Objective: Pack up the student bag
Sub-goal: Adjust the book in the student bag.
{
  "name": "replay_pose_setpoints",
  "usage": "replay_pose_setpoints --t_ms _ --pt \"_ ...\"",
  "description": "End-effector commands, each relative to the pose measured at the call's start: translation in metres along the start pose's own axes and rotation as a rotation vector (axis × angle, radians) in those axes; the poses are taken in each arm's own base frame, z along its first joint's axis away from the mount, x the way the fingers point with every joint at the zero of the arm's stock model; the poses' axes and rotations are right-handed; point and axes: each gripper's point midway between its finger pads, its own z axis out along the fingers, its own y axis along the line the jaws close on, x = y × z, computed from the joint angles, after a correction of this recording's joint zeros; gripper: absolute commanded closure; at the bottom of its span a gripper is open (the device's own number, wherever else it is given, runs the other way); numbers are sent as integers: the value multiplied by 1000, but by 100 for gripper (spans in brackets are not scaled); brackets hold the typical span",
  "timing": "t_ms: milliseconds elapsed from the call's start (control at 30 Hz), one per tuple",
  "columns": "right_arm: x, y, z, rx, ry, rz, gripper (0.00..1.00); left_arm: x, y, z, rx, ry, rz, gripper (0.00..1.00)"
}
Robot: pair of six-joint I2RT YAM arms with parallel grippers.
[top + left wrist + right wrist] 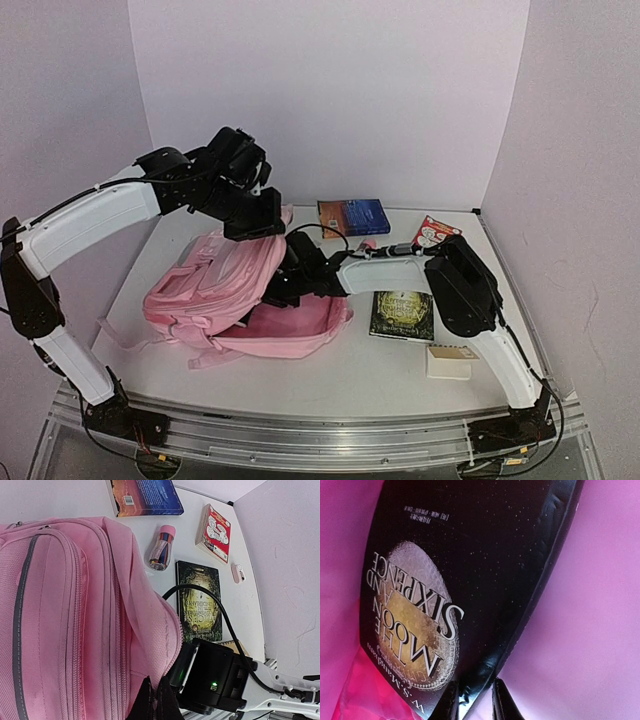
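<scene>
The student bag is a large pink backpack lying on the table, left of centre. Its main opening faces right. My left gripper hovers over the bag's top. In the left wrist view this gripper is shut on the zipped rim of the bag, pinching the pink fabric and holding the flap up. My right arm reaches into the opening, its gripper hidden from above. Inside, amid pink lining, my right gripper is part open around the lower edge of a black book titled "The Moon and Sixpence".
A blue book lies at the back. Near it are a red-and-white box and a pink-capped tube of pens. A dark green Alice book and a tan notebook lie right of the bag. Walls enclose three sides.
</scene>
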Motion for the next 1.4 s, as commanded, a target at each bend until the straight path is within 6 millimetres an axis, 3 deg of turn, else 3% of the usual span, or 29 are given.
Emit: replay_pose_setpoints --t_ms 0,200,633,900,1133,1367 --pt "-20 40 -3 -172 -92 -21 81 -26 -38 -15 156 -103 15 100" --pt "-31 66 -12 -312 -156 -26 81 -27 -39 -17 162 -108 6 100" --pt "-17 54 24 -340 -77 74 81 -31 -38 -25 161 -130 -2 100" --pt "-16 77 21 -378 -105 18 82 -33 -31 -26 135 -152 -23 100" --pt "-9 75 -4 -327 -130 -17 80 -38 -18 -29 90 -194 -38 100" --pt "-6 24 -53 -170 -185 48 66 -38 15 -22 -41 -240 -51 100"
